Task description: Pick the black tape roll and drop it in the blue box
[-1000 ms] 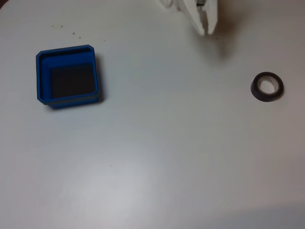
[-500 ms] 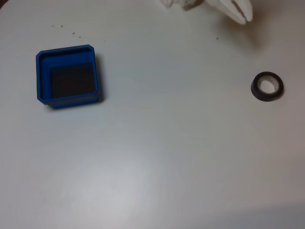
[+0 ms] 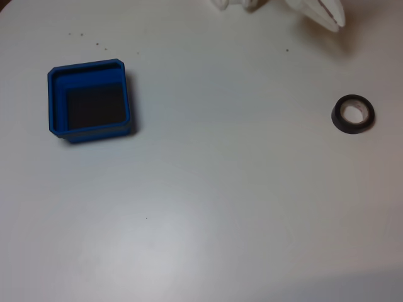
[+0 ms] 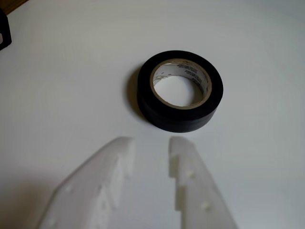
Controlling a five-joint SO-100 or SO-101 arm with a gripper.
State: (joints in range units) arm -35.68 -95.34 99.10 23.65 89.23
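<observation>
Tape roll [image 4: 180,90], black with a pale core, lay flat on the white table [image 3: 220,207] just beyond the white gripper [image 4: 151,145] in the wrist view; the two fingers [image 4: 190,179] stood slightly apart, holding nothing. In the fixed view the gripper [image 3: 337,20] sat at the table's top edge, the tape roll [image 3: 352,114] near the right edge, the blue box [image 3: 89,99] well apart, toward the left edge.

Small print on inner core of black tape roll [image 4: 180,91], unreadable.
</observation>
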